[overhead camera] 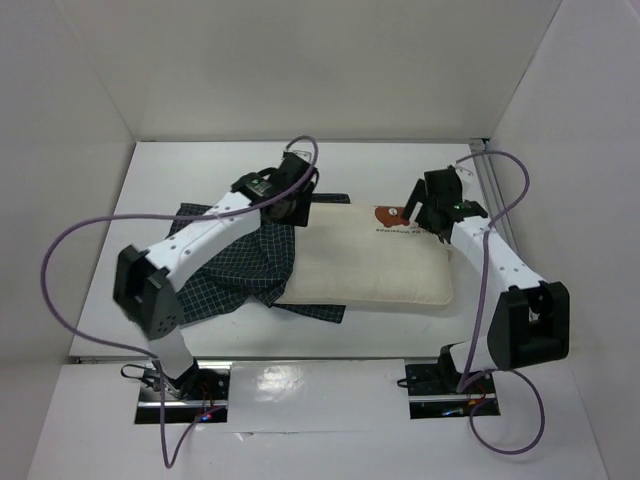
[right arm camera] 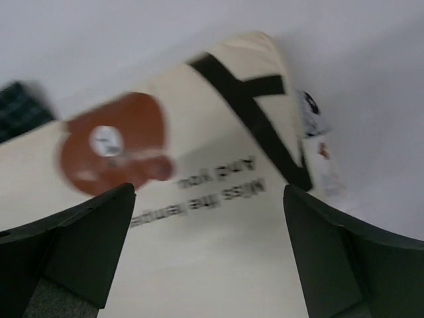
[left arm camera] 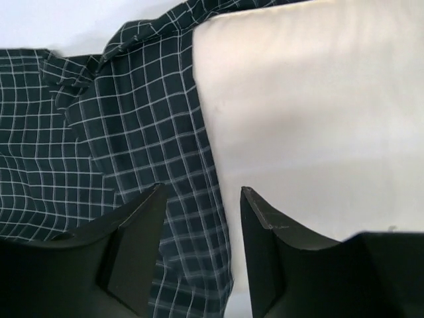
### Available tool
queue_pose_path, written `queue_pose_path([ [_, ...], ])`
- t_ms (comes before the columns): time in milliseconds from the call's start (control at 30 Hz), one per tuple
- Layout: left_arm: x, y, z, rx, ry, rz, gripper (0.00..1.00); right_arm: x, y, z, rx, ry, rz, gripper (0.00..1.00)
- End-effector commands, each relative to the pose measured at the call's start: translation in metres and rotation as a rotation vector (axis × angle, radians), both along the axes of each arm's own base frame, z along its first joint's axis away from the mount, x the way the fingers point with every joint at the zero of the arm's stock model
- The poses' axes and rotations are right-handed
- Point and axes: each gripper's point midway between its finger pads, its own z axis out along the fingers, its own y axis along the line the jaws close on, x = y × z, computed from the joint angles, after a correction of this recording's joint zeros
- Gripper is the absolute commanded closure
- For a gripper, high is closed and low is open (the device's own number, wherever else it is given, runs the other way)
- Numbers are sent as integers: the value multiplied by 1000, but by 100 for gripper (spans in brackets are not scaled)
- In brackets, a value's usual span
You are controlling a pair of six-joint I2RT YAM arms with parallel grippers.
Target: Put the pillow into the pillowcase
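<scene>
Plainly, the white surface (overhead camera: 400, 170) carries everything, with the pillow (overhead camera: 370, 270) lying flat across its middle and right part. The pillow is cream-white and plump, long side running left to right. The pillowcase (overhead camera: 235, 265), dark with a fine white grid, lies rumpled to the left, partly beneath the left arm. Strips of it show along the far and near sides of the pillow's left end. Whether that end sits inside the pillowcase or only on top of it cannot be told.

The left tool (left arm camera: 202, 192) hangs over the line where checked cloth meets cream fabric. Its jaws stand partly apart with nothing between them. The right tool (right arm camera: 209, 191) is above the far right corner of the pillow, its jaws spread wide and holding nothing.

In the right wrist view that corner shows a brown bear face print (right arm camera: 112, 149). Beside it are two short lines of black text (right arm camera: 212, 192), seen upside down. One appears to begin "Miss the" and the other looks like "And you"; the rest is blurred. Black crossing bands (right arm camera: 252, 99) mark the corner. A small white label (right arm camera: 318, 149) hangs at the pillow's edge, its print unreadable.
</scene>
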Motion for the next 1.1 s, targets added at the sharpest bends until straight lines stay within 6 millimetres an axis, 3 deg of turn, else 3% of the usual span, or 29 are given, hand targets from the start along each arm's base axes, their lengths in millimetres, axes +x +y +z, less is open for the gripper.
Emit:
queue_pose_path([
  [0,22,4,-27,138,4,150,39,-26,-34,-50,-46,172,-57,0],
  [67,31,12,-34,212,8,209,39,-29,-31,-60,-26,183,-34,0],
  [100,34,14,-51,255,31,247,39,-35,-32,-70,-11,205,-29,0],
  [200,41,33,-57,352,28,339,40,-38,-25,-81,9,212,21,0],
  [333,54,30,-84,338,74,334,43,-44,-14,-100,48,242,69,0],
  [433,61,25,-95,338,101,318,51,-49,-11,-109,61,249,93,0],
  [467,66,26,-90,325,90,329,55,-50,-9,-111,68,250,99,0],
  [600,69,16,-91,289,103,296,99,-63,-1,-118,101,253,150,36],
  [633,71,12,-86,280,100,272,100,-63,2,-117,115,242,163,56],
  [733,76,-22,-81,192,92,137,100,-67,24,-113,177,223,246,87],
  [767,67,-51,-83,113,129,25,100,-70,31,-112,198,217,257,99],
  [833,65,-93,-73,22,95,-118,100,-75,55,-102,244,186,293,100],
  [900,44,-147,-53,-132,116,-289,100,-75,75,-86,288,139,323,100],
  [933,36,-173,-47,-198,117,-392,100,-81,95,-70,328,101,352,100],
  [967,23,-194,-42,-250,142,-475,100,-80,99,-60,335,63,338,100],
  [1000,21,-214,-18,-299,105,-511,100,-82,101,-56,337,43,316,100],
  [1033,19,-220,-18,-301,112,-496,100,-83,96,-51,335,-3,256,100],
  [1067,20,-221,-35,-284,154,-480,100,-87,96,-52,340,-6,240,100],
])
